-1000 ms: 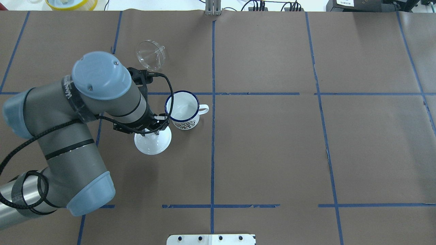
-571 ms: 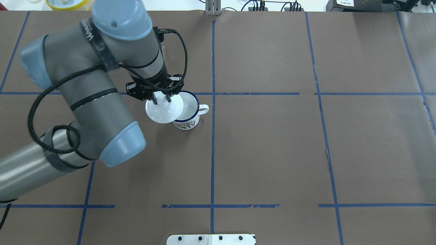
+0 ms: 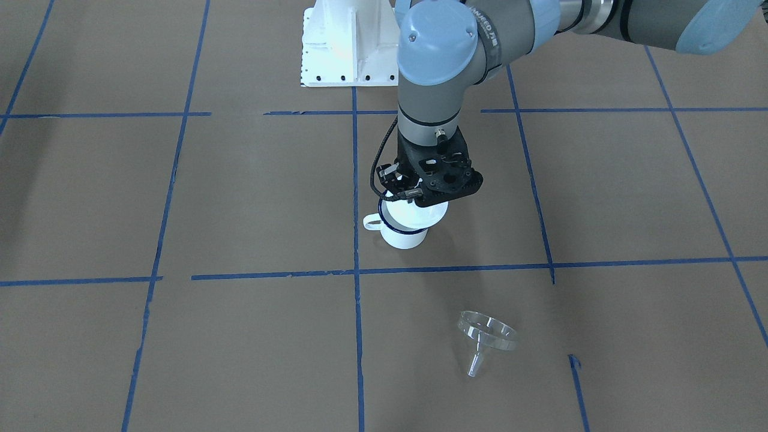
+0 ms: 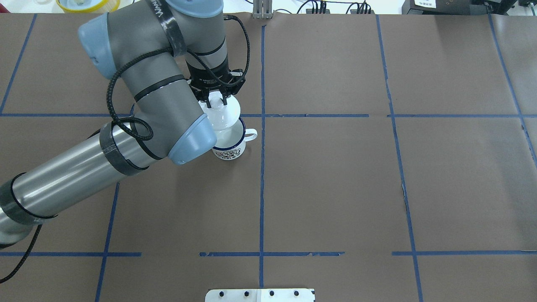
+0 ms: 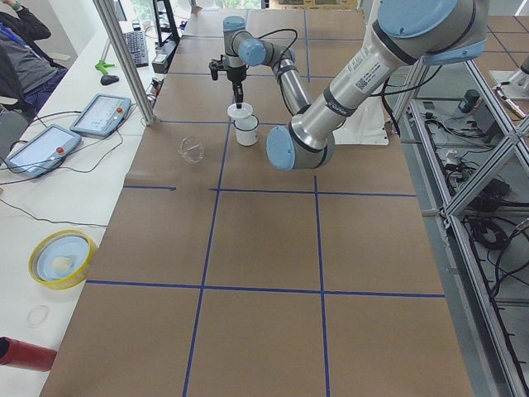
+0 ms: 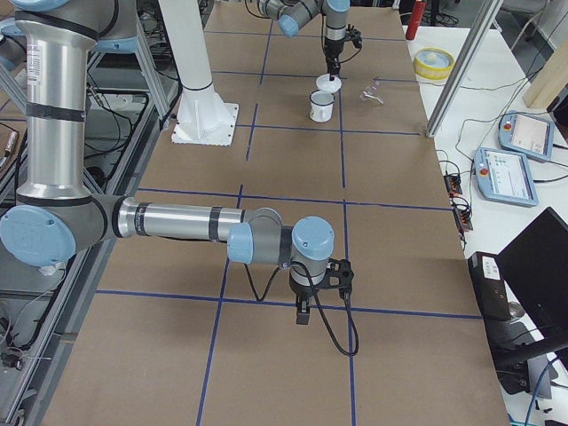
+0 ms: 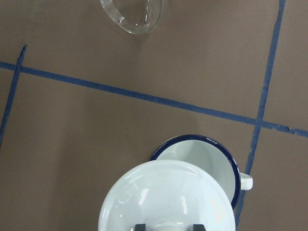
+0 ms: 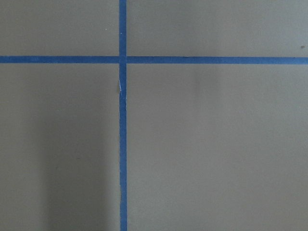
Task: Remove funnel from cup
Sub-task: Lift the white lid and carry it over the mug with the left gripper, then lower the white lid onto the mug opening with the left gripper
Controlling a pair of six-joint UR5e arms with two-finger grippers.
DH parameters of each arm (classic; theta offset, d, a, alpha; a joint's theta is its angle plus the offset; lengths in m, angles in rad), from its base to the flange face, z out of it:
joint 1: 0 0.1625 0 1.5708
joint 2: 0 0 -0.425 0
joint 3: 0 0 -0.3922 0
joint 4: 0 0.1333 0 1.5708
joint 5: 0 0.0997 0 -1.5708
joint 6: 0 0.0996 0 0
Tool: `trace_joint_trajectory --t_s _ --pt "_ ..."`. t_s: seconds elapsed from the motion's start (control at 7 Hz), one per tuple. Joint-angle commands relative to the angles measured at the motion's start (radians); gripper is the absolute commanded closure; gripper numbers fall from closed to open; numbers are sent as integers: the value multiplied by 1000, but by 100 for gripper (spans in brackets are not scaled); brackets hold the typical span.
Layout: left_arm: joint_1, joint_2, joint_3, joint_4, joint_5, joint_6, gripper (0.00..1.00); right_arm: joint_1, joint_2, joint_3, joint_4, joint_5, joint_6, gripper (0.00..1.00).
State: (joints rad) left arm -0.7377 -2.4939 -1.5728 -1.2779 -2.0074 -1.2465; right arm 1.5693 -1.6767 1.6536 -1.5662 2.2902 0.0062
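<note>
The cup (image 4: 230, 146) is a white mug with a dark blue rim, standing upright on the brown paper, also in the front view (image 3: 405, 235). My left gripper (image 4: 214, 100) is shut on the knob of a round white lid (image 4: 221, 112) and holds it in the air over the cup's far rim. The left wrist view shows the lid (image 7: 168, 197) partly covering the cup (image 7: 207, 151). The clear funnel (image 3: 487, 336) lies on its side on the table, apart from the cup, also in the wrist view (image 7: 132, 14). The arm hides it in the overhead view. My right gripper (image 6: 302, 311) hangs low over the table far off; it is open and empty.
A yellow bowl (image 4: 88, 4) sits beyond the table's far left edge. The white robot base plate (image 3: 342, 48) stands at the robot's side. Tablets (image 5: 99, 114) and a red bottle (image 5: 21, 354) lie on the white bench past the far edge.
My left gripper has lifted the white lid off the table beside the cup and carried it away from the robot, to above the cup's far rim. The arm now hides the funnel overhead.
</note>
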Motion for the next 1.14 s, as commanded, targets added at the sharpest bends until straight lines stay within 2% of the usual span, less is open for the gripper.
trace_joint_trajectory --t_s 0.0,1.0 --pt "3 -2 34 -37 -1 1 100 0 0 0 0 0 0 0" --pt "55 38 19 -67 -13 -4 100 0 0 0 0 0 0 0"
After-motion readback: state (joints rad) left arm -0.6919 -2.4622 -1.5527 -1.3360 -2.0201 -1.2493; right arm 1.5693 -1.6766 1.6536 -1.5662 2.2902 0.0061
